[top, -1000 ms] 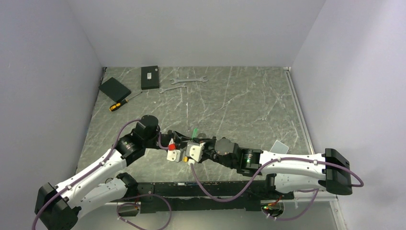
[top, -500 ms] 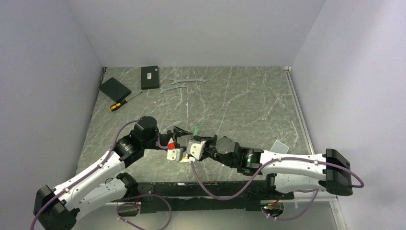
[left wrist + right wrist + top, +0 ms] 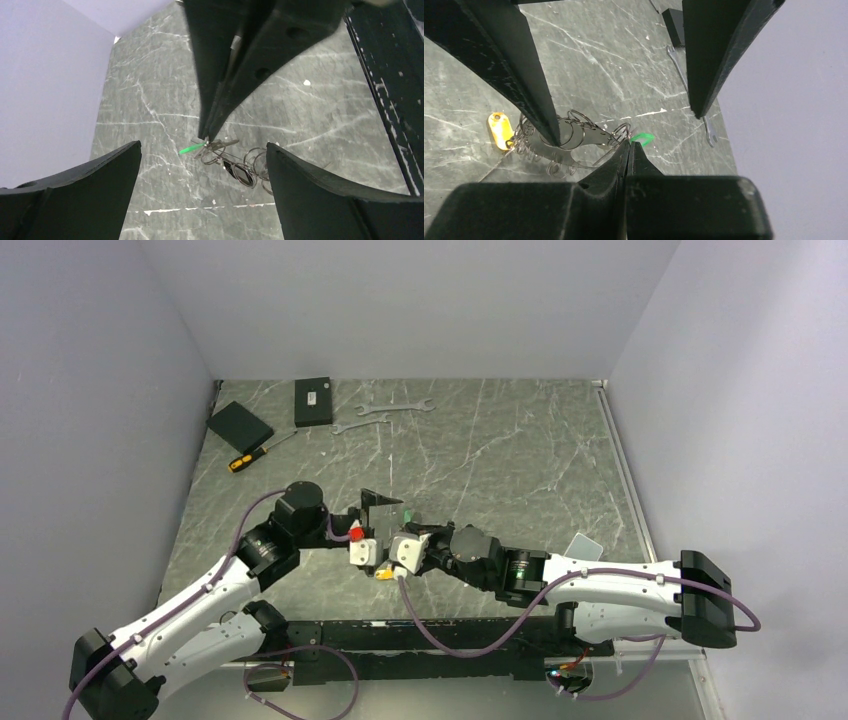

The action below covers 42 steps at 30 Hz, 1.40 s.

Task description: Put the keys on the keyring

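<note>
Pale lilac walls [image 3: 400,300] close in on three sides of the dark, white-veined table [image 3: 520,440], where we see two robot arms meeting near the front edge. In the far left corner lie a flat black square [image 3: 240,424], a screwdriver [image 3: 262,450] with a yellow-and-black handle just beside it, and a black rectangular case [image 3: 313,401], closed, so we cannot tell whether it holds anything. Two silver wrenches [image 3: 397,407] lie to its right. At centre, the left gripper [image 3: 203,150] stands empty, its fingers spread wide. Between those fingers we find the keys [image 3: 221,144], a small silvery bunch with a bright green tag [image 3: 191,149], pinched at the tag end by the right gripper [image 3: 628,146], whose fingers are pressed flat together. Touching the bunch is the keyring [image 3: 583,129], a cluster of larger wire loops, with a black-headed key [image 3: 239,173] and a yellow tag [image 3: 498,131] among them. The bunch hangs well above the surface. Farther right, a small pale square [image 3: 583,544] lies beside the right arm, and a metal rail [image 3: 622,465] runs along the table's right edge.
</note>
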### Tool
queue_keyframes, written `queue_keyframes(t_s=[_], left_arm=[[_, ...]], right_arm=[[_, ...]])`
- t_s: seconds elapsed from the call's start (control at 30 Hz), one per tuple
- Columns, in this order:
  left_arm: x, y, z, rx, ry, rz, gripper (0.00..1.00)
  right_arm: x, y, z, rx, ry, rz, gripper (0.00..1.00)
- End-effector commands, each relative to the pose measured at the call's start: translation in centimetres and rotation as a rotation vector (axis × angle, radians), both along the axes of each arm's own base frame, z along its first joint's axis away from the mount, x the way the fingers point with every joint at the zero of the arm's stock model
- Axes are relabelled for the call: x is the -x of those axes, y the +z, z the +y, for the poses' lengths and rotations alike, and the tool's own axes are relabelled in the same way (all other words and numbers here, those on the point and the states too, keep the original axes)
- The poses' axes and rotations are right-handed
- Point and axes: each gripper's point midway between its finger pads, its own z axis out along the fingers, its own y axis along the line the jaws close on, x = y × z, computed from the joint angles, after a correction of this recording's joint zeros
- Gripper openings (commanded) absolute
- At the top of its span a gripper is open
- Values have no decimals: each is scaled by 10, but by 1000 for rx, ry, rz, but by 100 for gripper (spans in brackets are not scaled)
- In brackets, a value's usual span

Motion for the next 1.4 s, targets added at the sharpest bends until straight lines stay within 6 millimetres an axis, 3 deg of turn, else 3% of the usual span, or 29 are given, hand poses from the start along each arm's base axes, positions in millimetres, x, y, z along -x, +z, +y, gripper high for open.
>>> queue_keyframes(t_s=[0.0, 0.2, 0.43, 0.57, 0.7, 1.07, 1.37], left_arm=[[-11, 47, -6, 164, 78, 31, 99], [-24, 65, -4, 295, 171, 36, 100], [-41, 59, -7, 316, 251, 127, 88], [-52, 62, -5, 379, 318, 170, 85], [-57, 61, -4, 417, 344, 170, 76], [-46, 57, -25, 446, 234, 303, 71], [-45, 56, -23, 437, 248, 322, 72]], right_arm=[[-15, 43, 2, -120, -82, -56, 0], [-27, 55, -13, -163, -188, -83, 0], [-30, 73, -26, -243, -245, -87, 0], [-30, 79, -27, -264, -245, -94, 0], [-26, 85, -25, -299, -215, -88, 0], [-26, 83, -21, -288, -211, -87, 0], [-30, 81, -21, -270, -234, -98, 0]])
